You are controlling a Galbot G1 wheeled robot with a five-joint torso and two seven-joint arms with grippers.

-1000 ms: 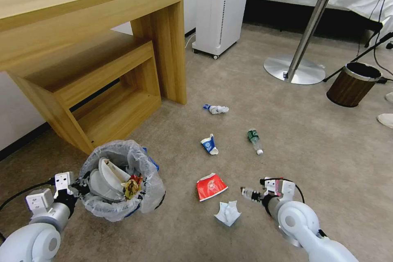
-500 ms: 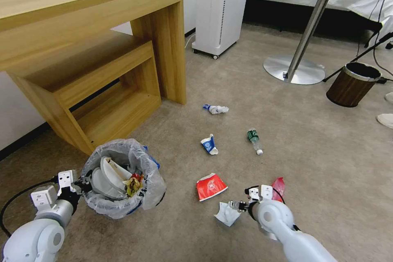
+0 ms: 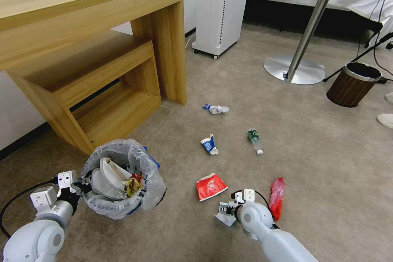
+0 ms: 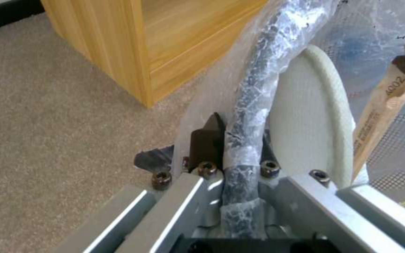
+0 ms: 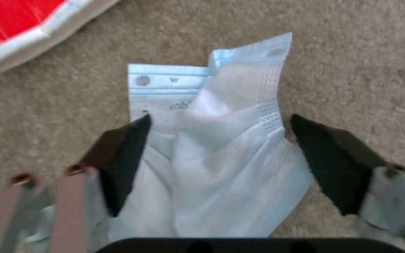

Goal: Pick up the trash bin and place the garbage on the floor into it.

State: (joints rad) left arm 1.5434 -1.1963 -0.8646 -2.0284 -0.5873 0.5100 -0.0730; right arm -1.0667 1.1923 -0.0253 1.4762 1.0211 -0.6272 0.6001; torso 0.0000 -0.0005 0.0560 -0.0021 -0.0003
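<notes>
The small round trash bin (image 3: 123,180) with its crinkled translucent white liner and blue edge sits tilted off the short-pile beige carpet (image 3: 319,151), beside the wood-grain desk (image 3: 90,49). The left gripper (image 4: 233,140) is clenched on the bin's bag-wrapped rim. The right gripper (image 5: 219,161) hangs spread over a crumpled pale-blue disposable face mask, a dark fingertip (image 5: 123,154) at each side edge (not yet closed on it). Just beside lie the flattened red-white paper carton (image 3: 211,186) and a glossy red plastic wrapper (image 3: 277,198). Open carpet stretches beyond towards the clear green-label bottle (image 3: 254,139).
</notes>
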